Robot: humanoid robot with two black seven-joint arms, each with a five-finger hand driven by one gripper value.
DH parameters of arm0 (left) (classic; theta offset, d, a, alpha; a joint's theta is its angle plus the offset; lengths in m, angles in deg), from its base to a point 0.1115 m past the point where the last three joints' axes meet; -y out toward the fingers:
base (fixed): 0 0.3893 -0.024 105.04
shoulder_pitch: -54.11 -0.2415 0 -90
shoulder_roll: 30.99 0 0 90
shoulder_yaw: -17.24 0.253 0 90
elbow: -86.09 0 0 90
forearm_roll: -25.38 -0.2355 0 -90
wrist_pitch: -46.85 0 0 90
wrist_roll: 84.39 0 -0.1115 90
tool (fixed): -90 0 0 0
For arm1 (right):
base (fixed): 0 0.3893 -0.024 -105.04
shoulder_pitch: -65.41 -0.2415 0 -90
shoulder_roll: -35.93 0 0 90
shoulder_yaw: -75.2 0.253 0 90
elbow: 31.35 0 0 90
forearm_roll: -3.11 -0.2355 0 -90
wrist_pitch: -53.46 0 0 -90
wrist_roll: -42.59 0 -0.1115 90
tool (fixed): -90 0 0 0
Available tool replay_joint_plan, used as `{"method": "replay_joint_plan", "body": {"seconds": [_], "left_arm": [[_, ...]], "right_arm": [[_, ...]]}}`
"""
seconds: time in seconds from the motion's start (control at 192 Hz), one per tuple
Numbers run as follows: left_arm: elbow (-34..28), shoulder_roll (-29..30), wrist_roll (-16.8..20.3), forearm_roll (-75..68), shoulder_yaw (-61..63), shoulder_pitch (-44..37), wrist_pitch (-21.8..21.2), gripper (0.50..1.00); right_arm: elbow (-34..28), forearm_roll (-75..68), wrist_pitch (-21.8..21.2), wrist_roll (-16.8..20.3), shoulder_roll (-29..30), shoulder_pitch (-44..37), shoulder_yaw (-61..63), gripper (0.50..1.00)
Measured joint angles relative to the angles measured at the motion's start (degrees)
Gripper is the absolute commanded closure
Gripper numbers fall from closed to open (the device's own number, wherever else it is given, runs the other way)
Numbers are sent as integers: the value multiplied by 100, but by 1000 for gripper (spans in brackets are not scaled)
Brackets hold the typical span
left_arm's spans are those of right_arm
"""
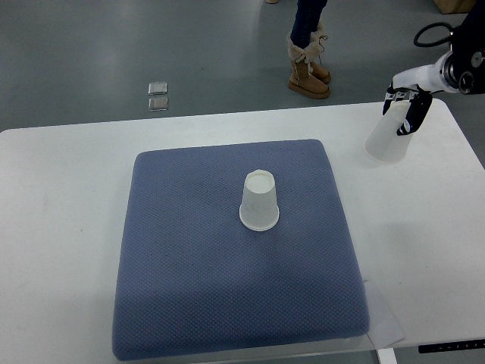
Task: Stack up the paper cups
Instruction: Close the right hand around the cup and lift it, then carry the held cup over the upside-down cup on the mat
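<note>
A translucent white paper cup (388, 139), mouth down and tilted, is held by the right hand (409, 106), fingers closed on its base. An inverted white paper cup (259, 201) stands well left of the fingers on a blue quilted mat (189, 265). Risk judged: the tilt could catch the rim and topple it.

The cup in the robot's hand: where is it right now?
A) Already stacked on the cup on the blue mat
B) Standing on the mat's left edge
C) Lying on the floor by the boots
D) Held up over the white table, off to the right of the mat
D: the right hand grips the held cup over the white table, right of the blue mat, apart from the upside-down cup on the mat.
</note>
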Motion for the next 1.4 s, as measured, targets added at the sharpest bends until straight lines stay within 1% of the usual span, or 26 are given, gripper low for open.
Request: {"method": "replay_joint_plan", "body": {"seconds": [0.272,0.496,0.747,1.023,1.149,1.399], "left_arm": [[0,0,0,0,0,1,2,500],[0,0,0,0,0,1,2,500],[0,0,0,0,0,1,0,500],[0,0,0,0,0,6,0,500],[0,0,0,0,0,5,0,500],[0,0,0,0,0,0,0,500]], "right_arm": [[-379,2,-636,-2,-68,-1282,-67,844],[-555,1,-899,-2,-3,-1889,-162,844],[-583,-49,-947,-1,104,-2071,-121,844],[-529,-273,-922,-1,452,-2107,199,842],[-509,-473,-981,-1,539,-2157,533,840],[-467,-738,-1198,5,915,-2241,1003,838]]}}
